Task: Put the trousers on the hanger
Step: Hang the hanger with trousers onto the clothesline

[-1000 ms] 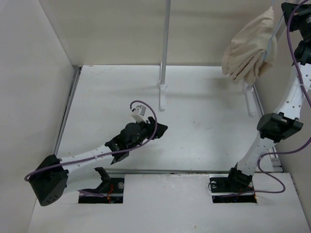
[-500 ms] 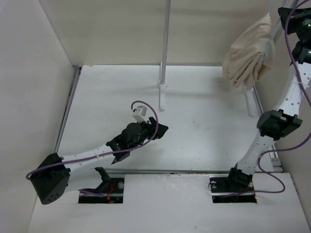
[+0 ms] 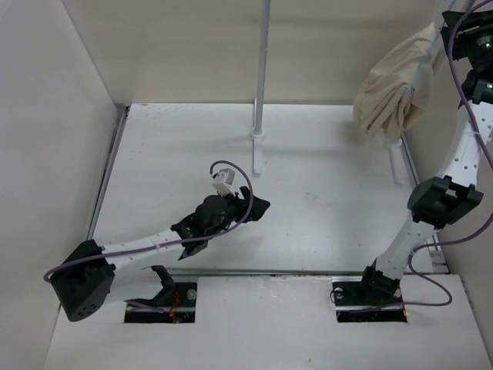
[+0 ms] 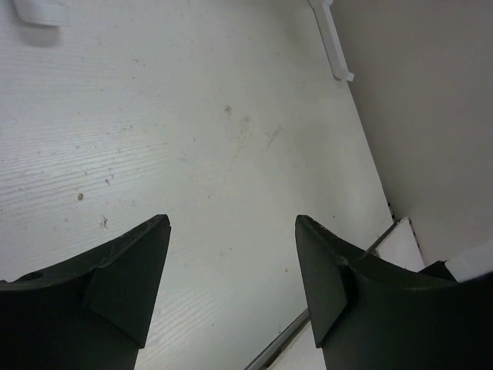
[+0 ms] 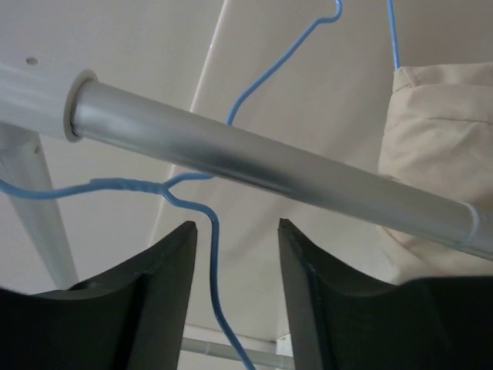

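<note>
The beige trousers hang bunched at the top right, draped over the thin pale hanger. In the right wrist view the hanger is blue wire hooked by a silver rail, with the trousers at the right. My right gripper is open just below the rail; the wire runs down between its fingers without being clamped. From above, that gripper is beside the cloth. My left gripper is open and empty above the bare table, seen from above at mid-table.
A white upright pole stands on a foot at the table's back middle. A second foot stands at the back right, under the trousers. Beige walls close in the left, back and right sides.
The right gripper's jaws have spread apart and no longer clamp the hanger wire. The left gripper's jaws have widened a little. The trousers have shifted slightly.
</note>
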You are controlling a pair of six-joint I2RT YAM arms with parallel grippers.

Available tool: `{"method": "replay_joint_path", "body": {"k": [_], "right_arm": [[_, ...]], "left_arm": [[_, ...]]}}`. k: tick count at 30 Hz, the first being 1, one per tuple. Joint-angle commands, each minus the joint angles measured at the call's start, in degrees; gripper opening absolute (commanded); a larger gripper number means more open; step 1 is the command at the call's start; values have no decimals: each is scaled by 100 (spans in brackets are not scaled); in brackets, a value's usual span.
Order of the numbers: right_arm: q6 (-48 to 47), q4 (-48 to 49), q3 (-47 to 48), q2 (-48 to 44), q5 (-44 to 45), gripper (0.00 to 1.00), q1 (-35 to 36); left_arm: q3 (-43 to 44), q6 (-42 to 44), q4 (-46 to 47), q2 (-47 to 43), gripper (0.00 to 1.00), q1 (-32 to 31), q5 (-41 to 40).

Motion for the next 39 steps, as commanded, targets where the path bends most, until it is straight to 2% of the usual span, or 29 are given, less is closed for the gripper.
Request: {"method": "replay_joint_path", "body": {"k": [1,5,7,8,14,22,25,26,30,31,33,35,39], "right_arm": [[-204,627,-413,-714,231,57,-33],[-231,864,-1037,-1171,257,68,-51],[-257,970,-1371,-1409,266,73,-59],[-283,1057,-1651,-1592,292,76,-59],[-564,1471,-3189,-2656,555,83,-33],[-1074,1884,-5281,-4510,1276,86,-51],[-1329,1972,-6081,-5257,1610,81,72],[-1408,2016,-6405,-5529,1750,76,212],[-1847,2166,-7750,-6654,2277,31,923],[-1987,2166,-8092,-6970,2401,23,1143],[-2181,2105,-8743,-7594,2734,13,1564],[-2313,1964,-9376,-8279,3155,8,1969],[-2524,1246,-10308,-9650,4016,7,2628]], "left_arm": [[225,-44,321,-37,65,-35,-84],[225,-44,321,-73,71,-44,-84],[217,-44,321,-90,84,-44,-101],[217,-44,312,-99,100,-35,-119],[199,0,23,-414,100,97,-382],[269,44,-469,-688,100,308,-400],[383,36,-759,-679,100,404,-418],[445,35,-925,-679,100,448,-435],[612,35,-1541,-653,100,519,-567],[612,35,-1638,-661,100,528,-611],[630,35,-1892,-670,100,536,-698],[673,18,-2173,-635,100,554,-786],[735,18,-2631,-617,100,571,-874]]}}
